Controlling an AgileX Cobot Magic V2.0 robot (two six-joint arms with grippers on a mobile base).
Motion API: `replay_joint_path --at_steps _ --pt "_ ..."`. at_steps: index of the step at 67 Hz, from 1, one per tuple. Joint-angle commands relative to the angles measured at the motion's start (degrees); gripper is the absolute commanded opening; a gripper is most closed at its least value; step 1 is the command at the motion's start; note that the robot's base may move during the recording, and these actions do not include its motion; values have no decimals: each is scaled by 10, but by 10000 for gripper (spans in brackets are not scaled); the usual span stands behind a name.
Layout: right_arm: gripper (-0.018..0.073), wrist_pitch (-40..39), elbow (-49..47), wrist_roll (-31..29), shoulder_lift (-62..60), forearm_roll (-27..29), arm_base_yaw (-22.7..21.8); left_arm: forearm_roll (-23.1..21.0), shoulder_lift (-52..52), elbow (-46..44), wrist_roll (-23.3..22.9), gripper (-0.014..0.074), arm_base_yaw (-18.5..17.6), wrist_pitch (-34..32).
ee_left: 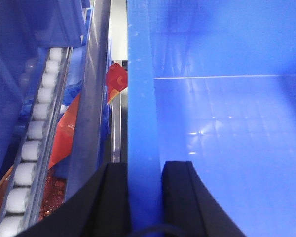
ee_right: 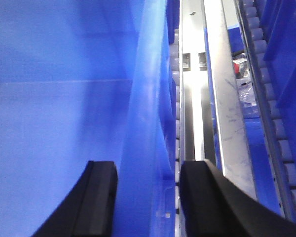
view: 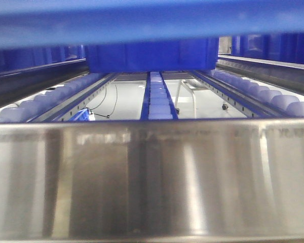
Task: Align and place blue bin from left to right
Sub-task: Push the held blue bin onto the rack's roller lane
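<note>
The blue bin [view: 152, 23] spans the top of the front view as a blurred bright-blue band. My left gripper [ee_left: 144, 170] is shut on the blue bin's [ee_left: 227, 123] left wall. One black finger [ee_left: 116, 197] is outside the rim and the other is inside. My right gripper [ee_right: 148, 170] straddles the right wall of the blue bin [ee_right: 54, 123]. Its inner finger [ee_right: 101, 197] presses the wall, and the outer finger stands close beside the rim. The bin's inside looks bare.
A steel bar [view: 152, 177] fills the near front. Beyond it run roller tracks [view: 157, 96] and a darker blue bin [view: 152, 55]. Left of the bin lie white rollers [ee_left: 34, 128] and red-orange packets [ee_left: 116, 79]. Right of it runs a steel rail [ee_right: 222, 98].
</note>
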Motion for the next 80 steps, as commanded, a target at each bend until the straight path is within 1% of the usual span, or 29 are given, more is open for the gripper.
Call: replay_joint_path --at_steps 1,80 --pt "-70 -41 -5 20 -4 -19 -1 11 -8 -7 2 -111 -9 -38" --pt "-70 -41 -5 20 -4 -19 -1 11 -8 -7 2 -111 -9 -38"
